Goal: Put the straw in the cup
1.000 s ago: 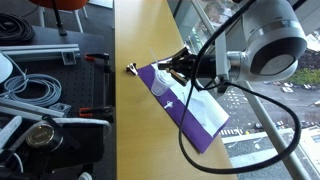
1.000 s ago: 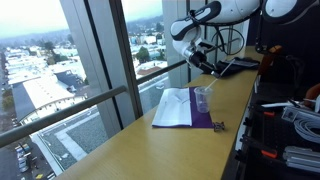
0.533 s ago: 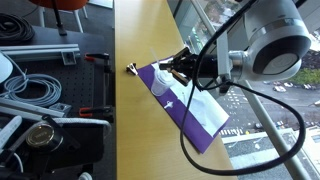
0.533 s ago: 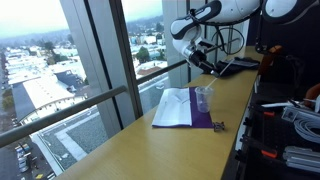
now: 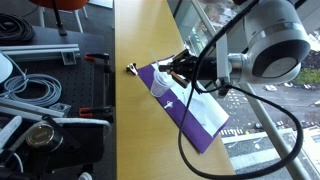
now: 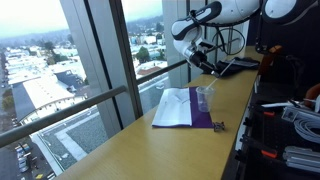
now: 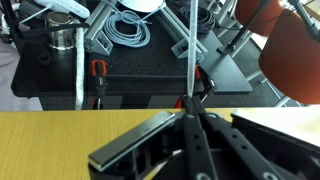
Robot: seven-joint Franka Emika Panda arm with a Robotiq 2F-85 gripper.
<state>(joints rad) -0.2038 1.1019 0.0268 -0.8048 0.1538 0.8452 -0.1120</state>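
In the wrist view my gripper [image 7: 188, 108] is shut on the straw [image 7: 186, 45], a thin pale rod that runs straight out from the fingertips. The gripper shows in both exterior views [image 5: 181, 66] [image 6: 196, 57], held above the purple cloth [image 5: 190, 108] [image 6: 180, 108]. The small clear cup [image 5: 160, 88] [image 6: 203, 98] stands upright on the cloth, below and beside the gripper. The straw can be made out in the exterior views. The cup is out of the wrist view.
A small object [image 5: 131, 69] [image 6: 218, 126] lies on the wooden table [image 5: 130, 130] beside the cloth. A black bench with cables, clamps and metal rails [image 5: 40, 90] [image 7: 110, 50] stands along one table edge. Windows [image 6: 90, 60] run along the other.
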